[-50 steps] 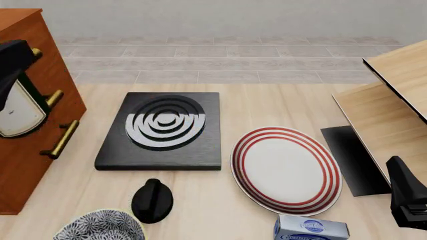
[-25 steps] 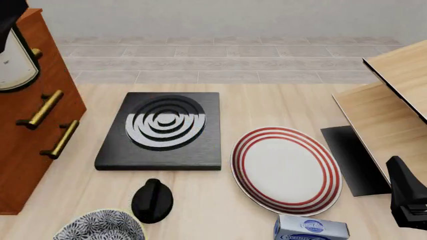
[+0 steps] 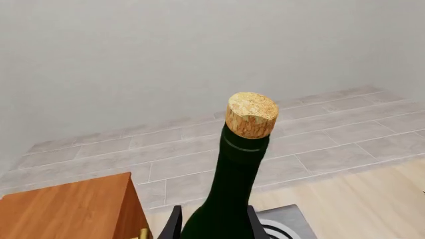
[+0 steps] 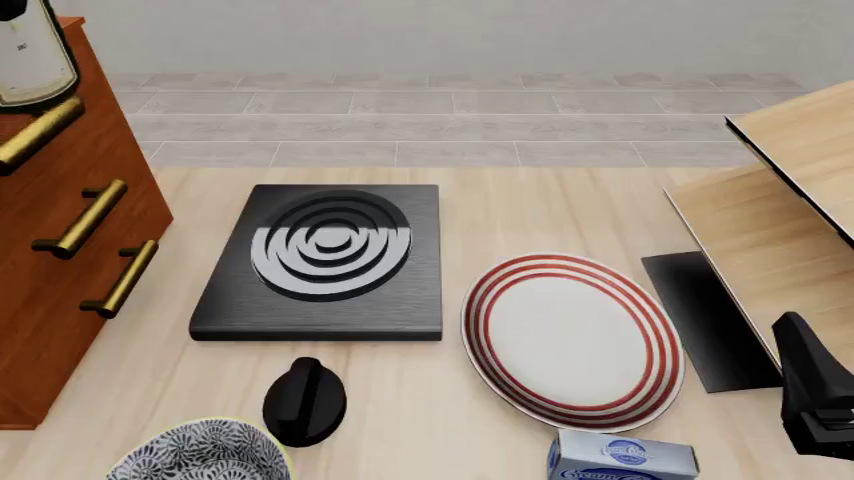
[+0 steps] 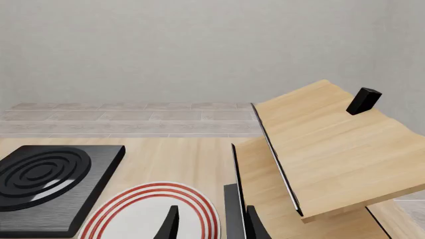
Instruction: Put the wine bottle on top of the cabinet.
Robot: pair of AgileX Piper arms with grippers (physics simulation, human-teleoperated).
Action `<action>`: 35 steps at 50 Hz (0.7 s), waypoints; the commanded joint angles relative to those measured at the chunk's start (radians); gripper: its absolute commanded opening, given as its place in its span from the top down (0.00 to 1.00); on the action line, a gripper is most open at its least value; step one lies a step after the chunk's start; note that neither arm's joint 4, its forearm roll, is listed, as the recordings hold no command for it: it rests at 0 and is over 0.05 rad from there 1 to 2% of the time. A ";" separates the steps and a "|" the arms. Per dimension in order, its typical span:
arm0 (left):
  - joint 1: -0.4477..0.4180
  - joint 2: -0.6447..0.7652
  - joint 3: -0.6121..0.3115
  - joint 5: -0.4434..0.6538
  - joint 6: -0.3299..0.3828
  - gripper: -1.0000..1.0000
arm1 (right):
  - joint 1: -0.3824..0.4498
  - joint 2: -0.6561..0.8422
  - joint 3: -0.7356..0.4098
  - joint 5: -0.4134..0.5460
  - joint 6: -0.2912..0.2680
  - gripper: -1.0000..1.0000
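Observation:
The wine bottle (image 3: 232,189) is dark green with a tan cork (image 3: 251,114). It is upright between the fingers of my left gripper (image 3: 214,226), which is shut on its body. In the front view only the bottle's base with its pale label (image 4: 30,60) shows at the top left, level with the top front edge of the cabinet (image 4: 60,260). The gripper itself is out of that frame. The cabinet's reddish top (image 3: 66,209) lies below and beside the bottle. My right gripper (image 5: 211,226) is open and empty, low at the table's front right.
A black hob slab with ring pattern (image 4: 324,260) lies mid-table beside a red-ringed plate (image 4: 574,335). A black knob (image 4: 304,400), a patterned bowl (image 4: 200,455) and a blue-white box (image 4: 622,458) are near the front. A pale wood structure (image 4: 787,200) stands at the right.
The left gripper has lifted the bottle up along the cabinet's front, from beside the handles to the level of its top. The right arm has not moved.

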 commanded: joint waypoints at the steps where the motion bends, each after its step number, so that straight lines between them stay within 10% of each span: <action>1: 0.045 0.060 -0.084 0.026 0.026 1.00 | 0.000 0.000 0.000 0.000 0.000 0.00; 35: 0.252 0.213 -0.222 0.041 0.035 1.00 | 0.000 0.000 0.000 0.000 0.000 0.00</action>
